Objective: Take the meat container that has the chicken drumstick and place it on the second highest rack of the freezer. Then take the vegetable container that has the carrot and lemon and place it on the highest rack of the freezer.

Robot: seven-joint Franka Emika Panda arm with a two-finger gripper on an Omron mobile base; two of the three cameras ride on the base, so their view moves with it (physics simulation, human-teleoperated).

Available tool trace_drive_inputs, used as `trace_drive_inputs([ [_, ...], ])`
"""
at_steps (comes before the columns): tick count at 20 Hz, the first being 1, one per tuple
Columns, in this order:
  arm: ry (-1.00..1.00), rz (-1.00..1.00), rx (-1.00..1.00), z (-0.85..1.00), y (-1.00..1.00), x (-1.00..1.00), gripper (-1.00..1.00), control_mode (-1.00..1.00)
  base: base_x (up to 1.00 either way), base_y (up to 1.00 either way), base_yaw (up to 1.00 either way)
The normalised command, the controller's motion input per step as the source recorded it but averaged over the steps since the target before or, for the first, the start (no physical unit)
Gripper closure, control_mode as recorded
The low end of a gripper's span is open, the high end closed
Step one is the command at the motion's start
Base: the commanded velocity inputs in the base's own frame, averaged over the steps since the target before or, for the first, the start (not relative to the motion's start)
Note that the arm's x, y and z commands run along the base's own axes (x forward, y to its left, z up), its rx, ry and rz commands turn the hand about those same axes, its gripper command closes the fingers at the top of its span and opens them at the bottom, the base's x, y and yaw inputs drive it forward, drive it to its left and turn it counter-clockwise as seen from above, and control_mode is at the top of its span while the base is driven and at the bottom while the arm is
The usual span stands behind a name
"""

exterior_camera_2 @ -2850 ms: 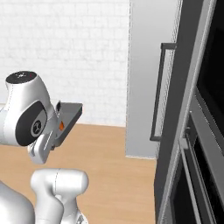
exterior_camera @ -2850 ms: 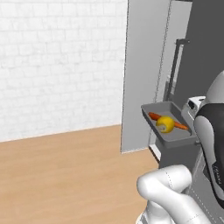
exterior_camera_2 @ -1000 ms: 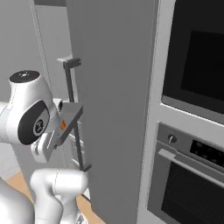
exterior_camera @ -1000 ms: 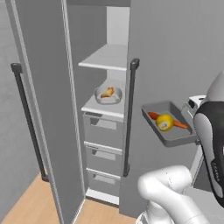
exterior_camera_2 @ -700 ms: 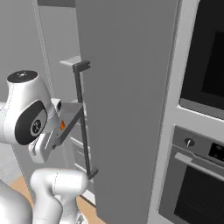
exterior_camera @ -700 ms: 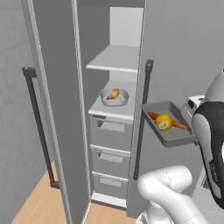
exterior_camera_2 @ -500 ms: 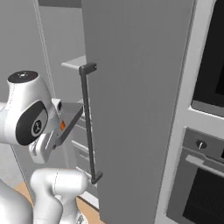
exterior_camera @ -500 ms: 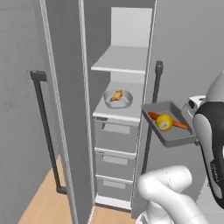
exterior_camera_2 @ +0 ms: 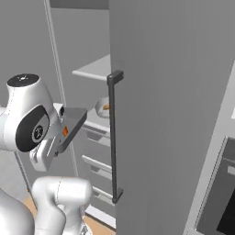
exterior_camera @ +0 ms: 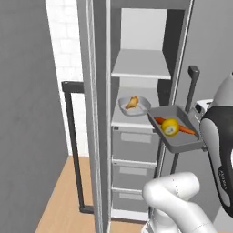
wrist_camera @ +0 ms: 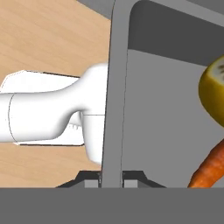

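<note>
Carrying the vegetable container, your claw is pinched on its thin rim, just right of the freezer's shelves. Rigid tray, loose lemon and carrot; keep it level.

So I've got the freezer open ahead of me, door swung out to the left. The highest rack sits above the shelf holding the tub with the chicken drumstick. Drawers stack below that. The vegetable container hangs in front of that lower shelf, a bit right, with the lemon lying on the carrot inside it.
</note>
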Motion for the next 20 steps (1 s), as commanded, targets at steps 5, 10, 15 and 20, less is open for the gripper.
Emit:
trace_drive_inputs([
  [5, 0.0, 0.0, 0.0, 0.0, 0.0, 0.0, 1.0, 1.0, 0.47, 0.26, -0.21],
  [10, 0.0, 0.0, 0.0, 0.0, 0.0, 0.0, 1.0, 1.0, 0.52, 0.12, -0.19],
  [15, 0.0, 0.0, 0.0, 0.0, 0.0, 0.0, 1.0, 1.0, 0.56, 0.13, -0.17],
  [20, 0.0, 0.0, 0.0, 0.0, 0.0, 0.0, 1.0, 1.0, 0.2, 0.37, -0.16],
])
